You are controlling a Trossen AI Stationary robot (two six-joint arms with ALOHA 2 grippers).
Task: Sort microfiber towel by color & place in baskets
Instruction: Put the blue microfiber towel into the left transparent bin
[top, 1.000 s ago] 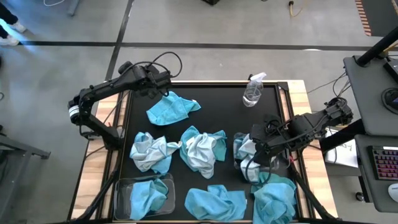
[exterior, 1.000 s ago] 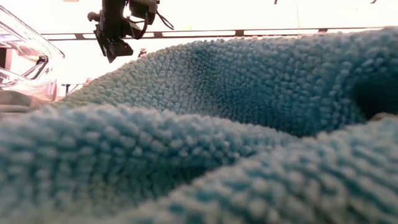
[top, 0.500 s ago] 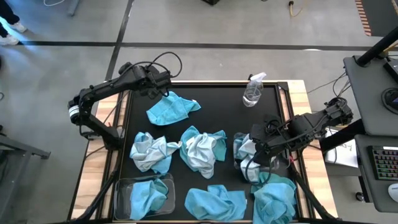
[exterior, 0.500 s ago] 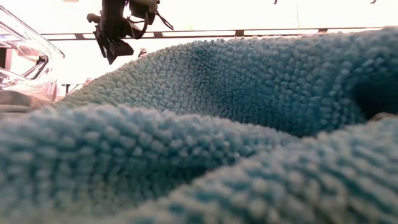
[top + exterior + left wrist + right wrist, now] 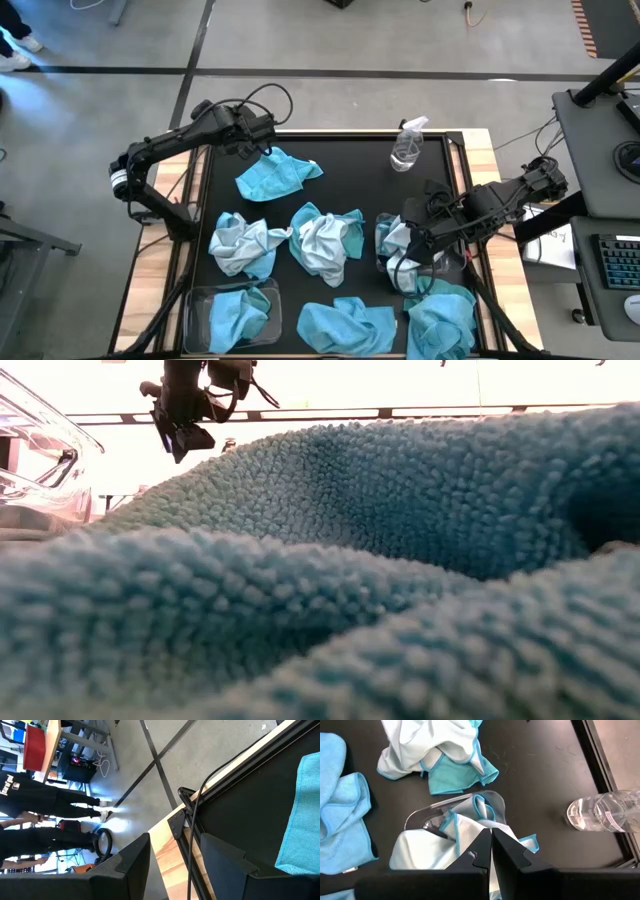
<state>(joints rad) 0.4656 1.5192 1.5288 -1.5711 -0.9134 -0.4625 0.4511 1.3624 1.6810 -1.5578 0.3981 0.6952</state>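
The left gripper hangs with its fingers partly open, just over the far-left edge of the table, and right beneath its tips lies a bright turquoise towel, flat and on its own. That looks like the next pick. To do it well, I'd come straight down onto the near edge of the cloth, pinch a fold rather than a flat patch, and lift high enough that the tail clears the table before swinging away.

Across the table, the right gripper has its fingers pressed together on nothing, poised directly over the right basket, where a pale towel with turquoise trim lies bunched below its tips. That arm looks parked.

Where should the turquoise one go? Towards the front from the left gripper sits the left basket, with a turquoise towel already inside, so that seems the matching bin.

What's in between: a pale crumpled towel lies right on the path from the left gripper to that basket, and another mixed heap sits beside it, nearer the table's centre. A low carry could drag them. A clear spray bottle stands well off, between the two grippers at the far edge, out of the way. More turquoise cloths wait along the front edge beyond the heaps.
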